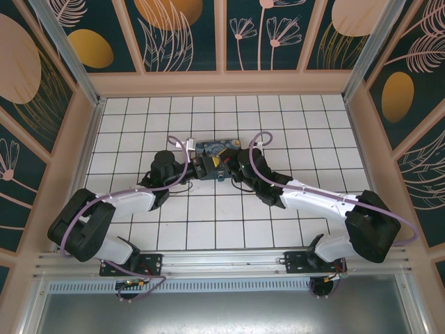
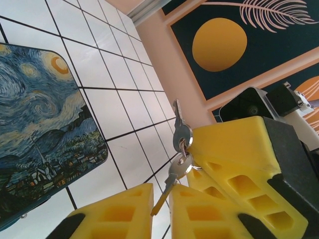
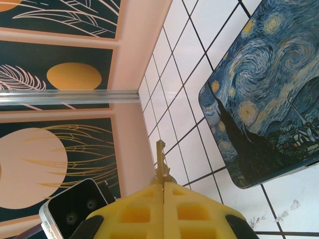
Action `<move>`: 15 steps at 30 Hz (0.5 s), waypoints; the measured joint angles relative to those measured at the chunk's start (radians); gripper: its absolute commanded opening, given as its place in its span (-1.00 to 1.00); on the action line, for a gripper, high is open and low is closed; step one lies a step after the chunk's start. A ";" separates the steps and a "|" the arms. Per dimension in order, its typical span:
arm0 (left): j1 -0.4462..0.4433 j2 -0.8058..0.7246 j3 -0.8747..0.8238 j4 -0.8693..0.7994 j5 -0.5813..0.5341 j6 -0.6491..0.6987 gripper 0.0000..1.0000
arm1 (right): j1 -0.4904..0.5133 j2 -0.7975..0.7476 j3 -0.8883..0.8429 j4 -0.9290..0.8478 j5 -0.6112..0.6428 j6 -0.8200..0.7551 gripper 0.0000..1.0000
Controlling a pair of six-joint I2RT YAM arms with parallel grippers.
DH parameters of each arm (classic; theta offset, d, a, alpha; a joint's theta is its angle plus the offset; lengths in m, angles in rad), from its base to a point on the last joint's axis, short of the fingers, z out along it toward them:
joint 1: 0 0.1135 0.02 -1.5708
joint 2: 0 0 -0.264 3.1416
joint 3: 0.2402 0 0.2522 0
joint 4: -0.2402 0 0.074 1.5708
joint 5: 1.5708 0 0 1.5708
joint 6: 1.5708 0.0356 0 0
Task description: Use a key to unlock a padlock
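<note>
Both arms reach in toward the middle of the white-tiled counter [image 1: 278, 229], the left arm [image 1: 125, 202] and the right arm [image 1: 313, 198] meeting above a flat box [image 1: 217, 147] whose lid is printed with a swirling starry night-sky painting over a dark village; the box lies flat on the tiles, touching neither tool. The right tool [image 3: 163, 191] has its yellow fingers pressed together on the bow of the key [image 3: 160, 158], whose blade sticks straight out past the fingertips. From the left wrist that same key stands blade-up beside the right tool's tip, held above the tiles; a small ring [image 2: 185, 149] through its bow carries a second key [image 2: 177, 169], which hangs downward. The left tool [image 2: 160, 194] sits just below, its yellow fingers [image 2: 117, 214] narrowly parted; the hanging key's blade dips into that gap, and I cannot tell whether either pad touches it. Behind the tools the enclosure walls [image 2: 259, 59] show dark panels painted with orange discs and pale leaf outlines, framed in peach strips.
</note>
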 measured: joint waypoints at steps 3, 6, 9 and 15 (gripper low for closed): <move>-0.002 0.000 0.000 0.003 0.010 0.003 -0.87 | -0.005 0.001 -0.008 0.000 0.000 0.003 -1.00; -0.006 0.001 0.003 0.007 0.014 0.006 -1.00 | -0.008 0.003 -0.012 0.001 0.000 0.003 -1.00; -0.006 0.004 0.005 0.006 0.017 0.010 -1.00 | -0.010 0.003 -0.018 0.008 0.000 0.003 -1.00; -0.006 0.006 0.013 -0.023 0.031 0.034 -1.00 | -0.012 -0.014 -0.041 0.011 0.000 -0.002 -0.47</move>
